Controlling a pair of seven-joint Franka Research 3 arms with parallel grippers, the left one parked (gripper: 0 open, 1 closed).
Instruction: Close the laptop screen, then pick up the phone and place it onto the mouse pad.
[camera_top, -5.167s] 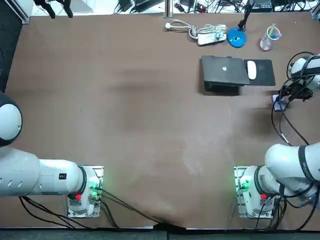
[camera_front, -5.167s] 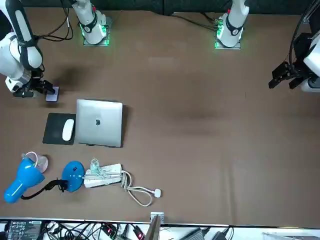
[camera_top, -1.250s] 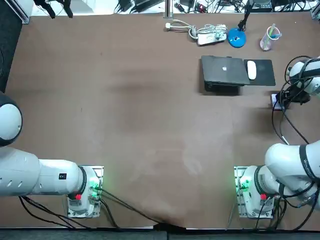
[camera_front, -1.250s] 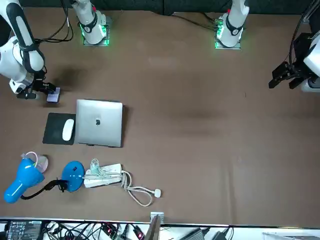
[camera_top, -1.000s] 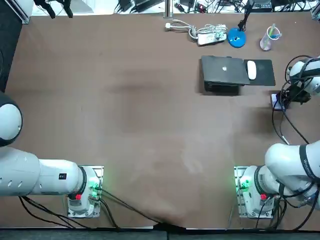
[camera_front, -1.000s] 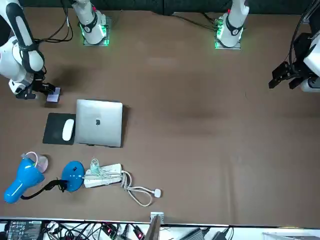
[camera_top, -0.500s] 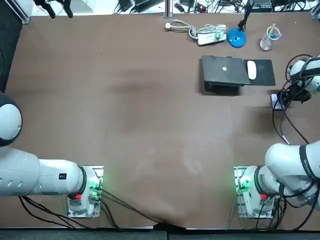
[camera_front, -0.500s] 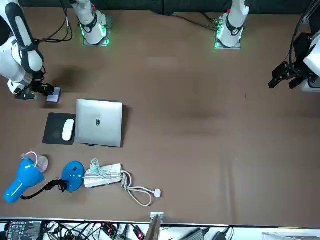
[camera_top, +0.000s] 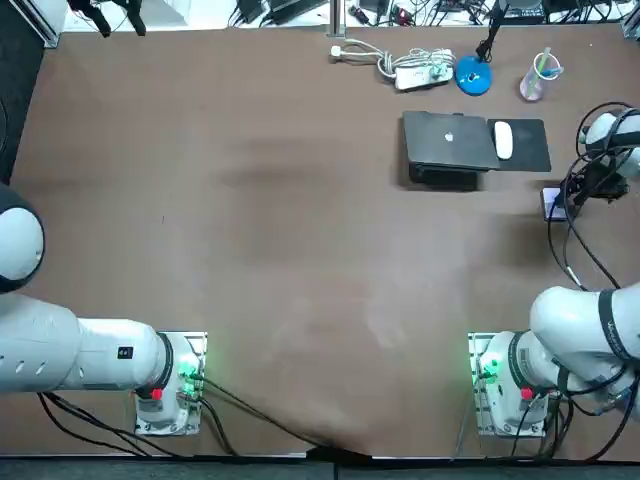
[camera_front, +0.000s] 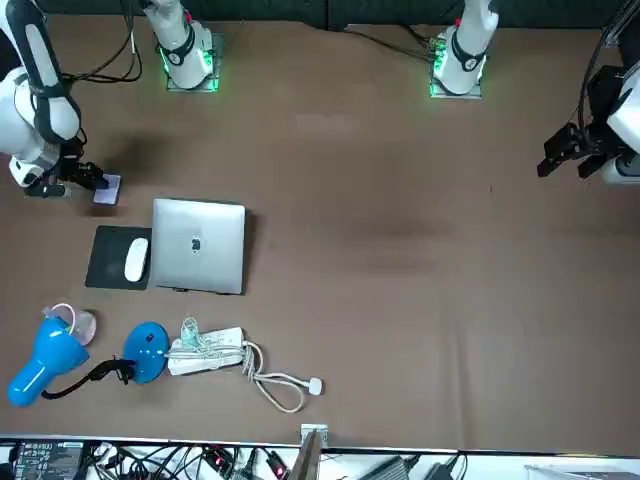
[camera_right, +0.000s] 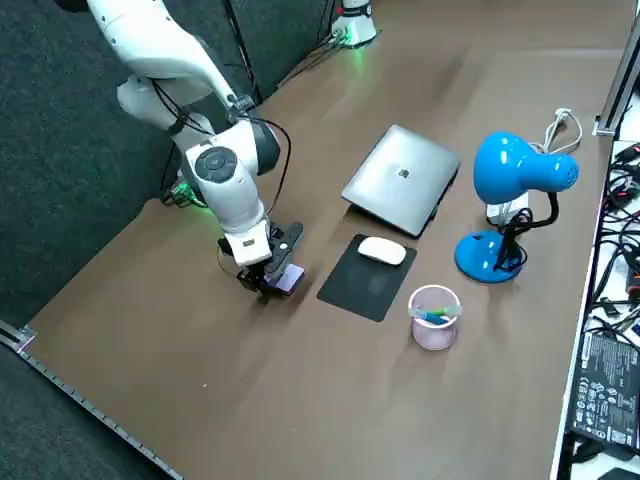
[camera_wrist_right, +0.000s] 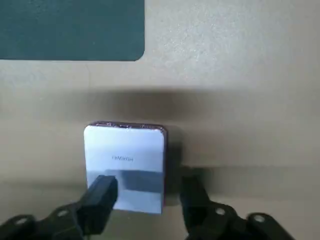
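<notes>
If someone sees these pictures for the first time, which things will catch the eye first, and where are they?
The bright blue desk lamp stands out at the far edge of the table, just beyond the closed silver laptop. The eye then goes to the right gripper at the robot's right side of the table. It is low over the small phone with its fingers apart, near the dark mouse pad.

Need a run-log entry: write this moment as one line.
laptop closed | phone beside mouse pad, not on it | right gripper low at phone | placing pending
</notes>
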